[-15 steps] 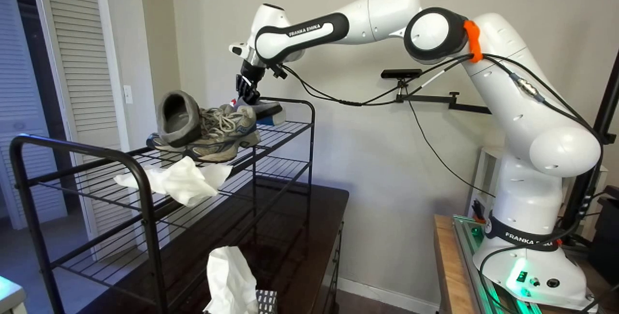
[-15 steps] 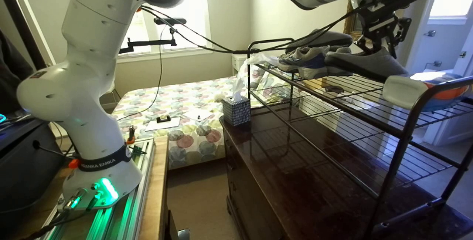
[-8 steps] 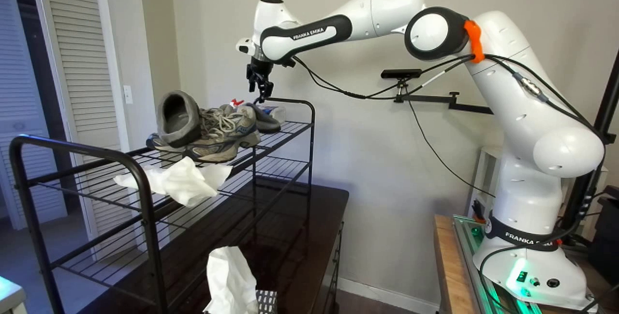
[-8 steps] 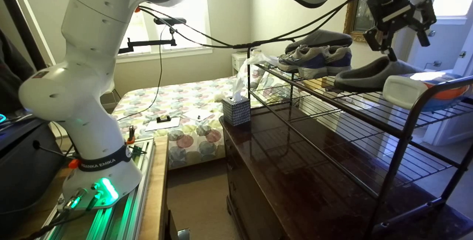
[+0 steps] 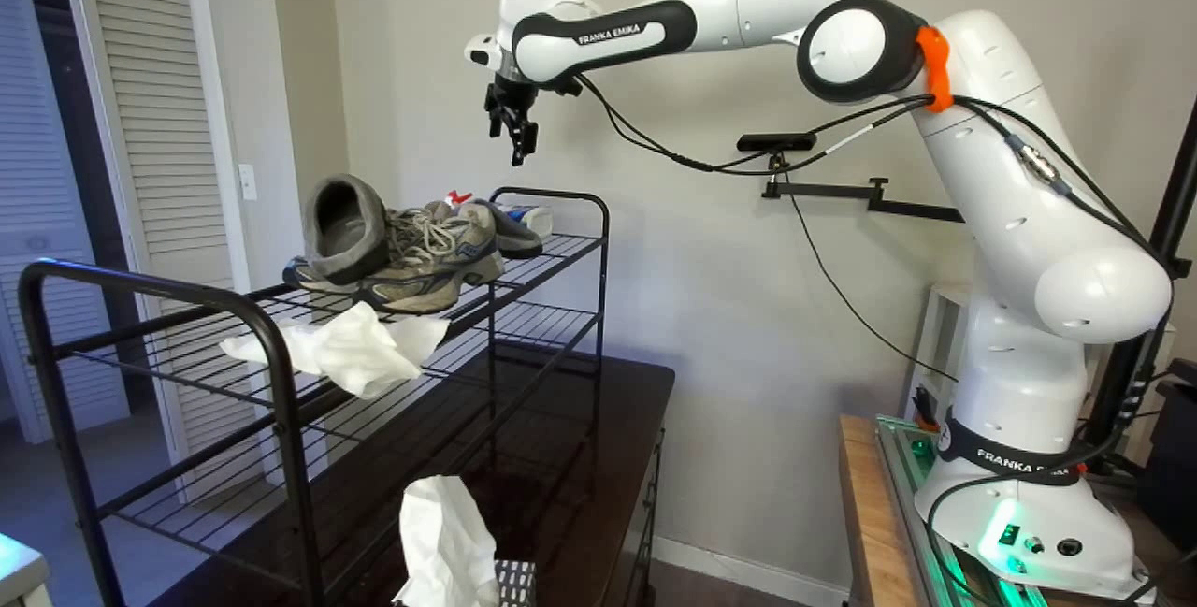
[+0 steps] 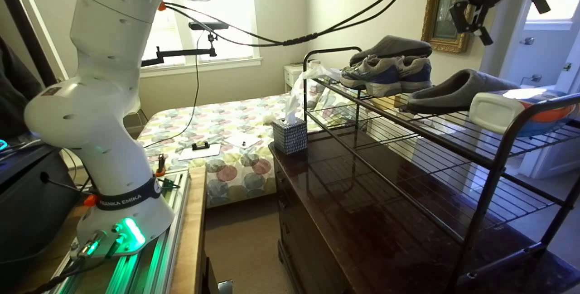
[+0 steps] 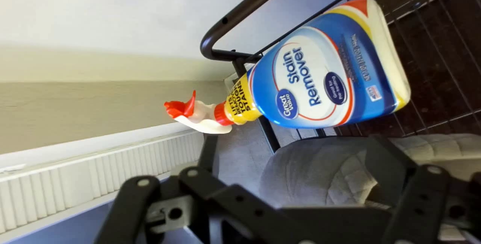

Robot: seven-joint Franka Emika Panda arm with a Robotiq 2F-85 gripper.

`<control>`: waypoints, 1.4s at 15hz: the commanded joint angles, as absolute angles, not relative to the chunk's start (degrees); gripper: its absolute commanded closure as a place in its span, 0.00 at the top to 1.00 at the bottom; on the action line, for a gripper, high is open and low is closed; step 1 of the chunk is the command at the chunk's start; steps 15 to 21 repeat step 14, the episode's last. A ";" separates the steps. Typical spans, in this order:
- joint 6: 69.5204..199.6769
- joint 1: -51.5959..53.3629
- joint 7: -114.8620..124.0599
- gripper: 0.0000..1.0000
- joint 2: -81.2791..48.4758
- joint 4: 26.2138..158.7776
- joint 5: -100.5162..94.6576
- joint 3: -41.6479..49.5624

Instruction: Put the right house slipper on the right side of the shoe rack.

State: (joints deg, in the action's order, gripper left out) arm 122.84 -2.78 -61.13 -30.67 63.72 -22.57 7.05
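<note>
A black jointed gripper (image 6: pixel 514 21), jaws spread apart, hangs above a soft grey closed-toe slipper (image 6: pixel 460 95) on a black wire-grid metal rack (image 6: pixel 453 145).

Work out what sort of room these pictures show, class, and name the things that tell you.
Most likely a bedroom in a home: an exterior view shows a bed, a dark dresser, and a shoe rack standing on that dresser.
</note>
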 commanded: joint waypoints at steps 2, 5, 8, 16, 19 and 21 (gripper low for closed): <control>122.92 -2.81 -58.13 1.00 -29.87 63.44 -21.29 6.97; 122.92 -2.81 -57.82 1.00 -29.73 63.50 -21.19 6.95; 122.92 -2.82 -57.82 1.00 -29.84 63.54 -21.19 6.95; 122.92 -2.83 -57.82 1.00 -29.86 63.54 -21.19 6.95; 122.92 -2.83 -57.82 1.00 -29.86 63.54 -21.19 6.95; 122.92 -2.83 -57.82 1.00 -29.86 63.54 -21.19 6.95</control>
